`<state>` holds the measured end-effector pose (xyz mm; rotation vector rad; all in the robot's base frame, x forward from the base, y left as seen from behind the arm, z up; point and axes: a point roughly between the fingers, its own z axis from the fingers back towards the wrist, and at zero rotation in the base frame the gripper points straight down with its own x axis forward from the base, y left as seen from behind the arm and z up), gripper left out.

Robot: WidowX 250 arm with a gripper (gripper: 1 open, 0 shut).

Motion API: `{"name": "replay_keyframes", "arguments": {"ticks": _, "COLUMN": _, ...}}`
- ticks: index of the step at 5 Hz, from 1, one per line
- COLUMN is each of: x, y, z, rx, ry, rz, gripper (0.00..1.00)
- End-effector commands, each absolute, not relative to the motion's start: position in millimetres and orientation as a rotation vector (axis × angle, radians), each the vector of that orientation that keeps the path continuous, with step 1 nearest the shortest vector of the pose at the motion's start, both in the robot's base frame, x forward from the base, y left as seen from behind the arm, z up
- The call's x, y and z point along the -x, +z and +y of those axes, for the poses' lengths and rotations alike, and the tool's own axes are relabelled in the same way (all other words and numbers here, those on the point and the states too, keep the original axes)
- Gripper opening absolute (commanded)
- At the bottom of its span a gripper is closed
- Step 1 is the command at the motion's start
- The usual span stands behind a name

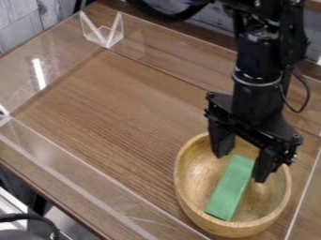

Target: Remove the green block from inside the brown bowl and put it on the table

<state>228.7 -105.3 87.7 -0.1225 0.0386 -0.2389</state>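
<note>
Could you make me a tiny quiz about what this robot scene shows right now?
1. True or false: the green block lies inside the brown bowl.
2. The gripper is: A) clamped on the block, B) open, its fingers either side of the block's far end, C) resting on the table.
3. Fill in: the gripper points straight ____.

Key: 1 true. 2 B. 3 down.

Brown bowl (201, 187) on wood-grain table (113, 103)
</note>
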Motion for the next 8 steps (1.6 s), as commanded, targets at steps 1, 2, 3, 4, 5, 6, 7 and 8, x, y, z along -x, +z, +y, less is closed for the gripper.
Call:
{"name": "replay_keyframes", "arguments": {"ticks": 1, "x": -233.4, "y": 95.0, "z": -104.0, "rx": 0.137, "ry": -0.229, "rz": 0.012, "gripper": 1.0}}
{"name": "replay_keyframes", "arguments": {"ticks": 2, "x": -229.4, "y": 88.8, "z": -105.4, "rx": 0.136, "ry": -0.234, "rz": 0.012, "gripper": 1.0}}
{"name": "replay_keyframes", "arguments": {"ticks": 3, "x": -225.7, "y": 81.4, "z": -106.7, "rx": 0.135, "ry": -0.238, "rz": 0.01, "gripper": 1.0}}
{"name": "replay_keyframes", "arguments": {"ticks": 4, "x": -222.6, "y": 73.3, "z": -108.4, "rx": 0.134, "ry": -0.242, "rz": 0.006, "gripper": 1.0}}
{"name": "replay_keyframes", "arguments": {"ticks": 5, "x": -220.7, "y": 62.2, "z": -109.9, "rx": 0.135, "ry": -0.251, "rz": 0.001, "gripper": 1.0}}
{"name": "replay_keyframes", "arguments": {"ticks": 6, "x": -219.7, "y": 51.2, "z": -110.9, "rx": 0.134, "ry": -0.262, "rz": -0.004, "gripper": 1.0}}
{"name": "replay_keyframes", "arguments": {"ticks": 7, "x": -219.7, "y": 42.1, "z": -110.7, "rx": 0.132, "ry": -0.261, "rz": -0.005, "gripper": 1.0}}
{"name": "replay_keyframes", "arguments": {"ticks": 8, "x": -218.3, "y": 41.1, "z": -111.0, "rx": 0.131, "ry": -0.254, "rz": 0.0, "gripper": 0.0}}
